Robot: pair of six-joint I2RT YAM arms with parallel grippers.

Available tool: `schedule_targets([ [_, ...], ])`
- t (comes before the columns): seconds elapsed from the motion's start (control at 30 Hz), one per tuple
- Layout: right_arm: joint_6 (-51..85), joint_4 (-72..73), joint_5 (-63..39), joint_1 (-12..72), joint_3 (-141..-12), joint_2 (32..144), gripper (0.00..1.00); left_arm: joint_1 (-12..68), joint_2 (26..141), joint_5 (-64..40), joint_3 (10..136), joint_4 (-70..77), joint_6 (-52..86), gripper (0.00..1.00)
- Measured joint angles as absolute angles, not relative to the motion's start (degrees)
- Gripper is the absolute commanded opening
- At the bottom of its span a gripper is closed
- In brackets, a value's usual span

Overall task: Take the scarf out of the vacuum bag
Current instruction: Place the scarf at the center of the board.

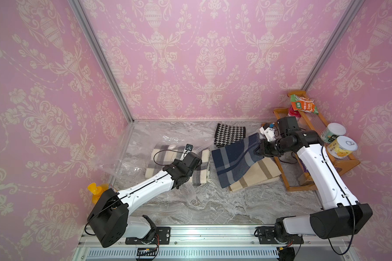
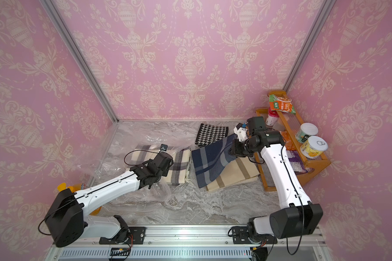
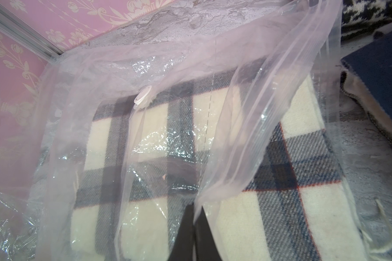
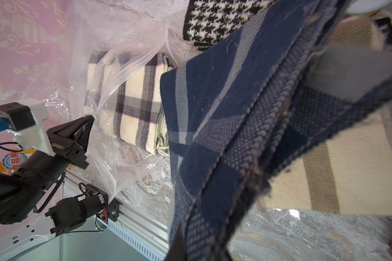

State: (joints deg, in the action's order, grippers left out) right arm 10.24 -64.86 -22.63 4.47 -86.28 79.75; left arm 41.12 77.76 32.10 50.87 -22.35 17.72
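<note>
Clear plastic vacuum bag (image 1: 122,161) lies crumpled on tabletop (image 1: 213,208), cream plaid scarf (image 1: 203,165) half inside its mouth. Left arm (image 1: 145,192) stretched low, left end effector (image 3: 196,203) pinching bag's upper lip. Right arm (image 1: 321,171) elbow-high, wrist bent toward bag; right end effector (image 1: 258,151) grips navy scarf (image 1: 233,160), hanging just right of bag.

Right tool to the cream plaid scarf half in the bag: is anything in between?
Yes. The right tool is shut on the navy plaid scarf, which hangs between it and the cream plaid scarf. The vacuum bag also drapes over part of that scarf; the left tool pinches its lip.
</note>
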Motion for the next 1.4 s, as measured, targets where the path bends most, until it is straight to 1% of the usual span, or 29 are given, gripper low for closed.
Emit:
schedule_targets([
  [0.47, 10.3, -64.9, -12.5, 4.5, -86.2, 80.5, 0.03, 41.1, 77.8, 32.1, 50.9, -22.4, 17.7, 0.0],
  [0.83, 10.3, -64.1, -4.6, 4.5, -82.7, 82.5, 0.03, 41.1, 77.8, 32.1, 50.9, -22.4, 17.7, 0.0],
  [1.4, 10.7, -59.5, 3.6, 4.4, -75.4, 90.2, 0.03, 41.1, 77.7, 32.1, 50.9, -22.3, 17.7, 0.0],
])
